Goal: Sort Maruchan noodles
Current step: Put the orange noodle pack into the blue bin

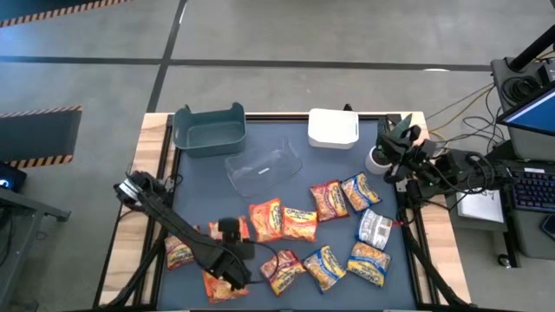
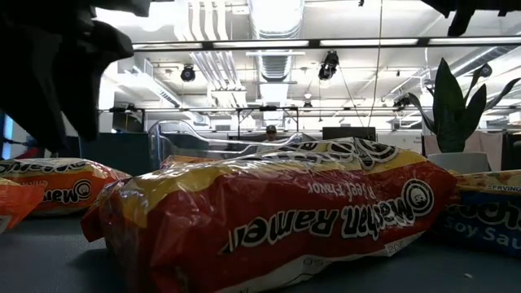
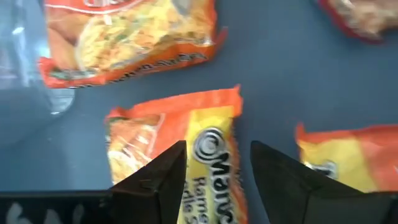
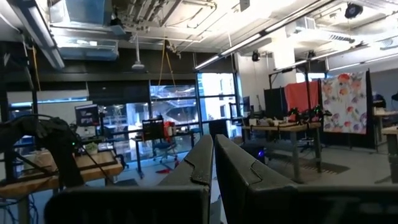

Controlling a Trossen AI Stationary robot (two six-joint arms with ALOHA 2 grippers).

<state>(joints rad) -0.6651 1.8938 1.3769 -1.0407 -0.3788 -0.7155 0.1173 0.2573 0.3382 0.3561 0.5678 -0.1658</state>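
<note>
Left wrist view shows an orange packet (image 3: 186, 155) lying flat on the mat (image 3: 280, 81), right under the left gripper (image 3: 217, 171), whose fingers stand apart astride the printed logo without clamping it. From above, that gripper (image 1: 227, 269) sits at the mat's near left, by the packet (image 1: 221, 286) at the near edge. The other noodles (image 1: 316, 234) lie scattered across the near half of the mat: orange, red and blue-yellow ones, some touching. None lies in a bin yet, so the sorting looks barely begun.

To do this pick well, the fingers should probably drop straight down and close across the packet's narrow width, keeping clear of the neighbour (image 3: 348, 158) beside it; the crinkly film may slip, so a firm, centred pinch seems wise.

The right gripper (image 1: 395, 143) waits at the far right corner, fingers together (image 4: 214, 168), pointing out into the room.

A teal bin (image 1: 208, 128), clear bin (image 1: 264, 166) and white bin (image 1: 334, 130) stand along the far side. Beyond the wood-edged table, the low view shows an open workshop with ceiling ducts, strip lights and a plant (image 2: 456, 106).
</note>
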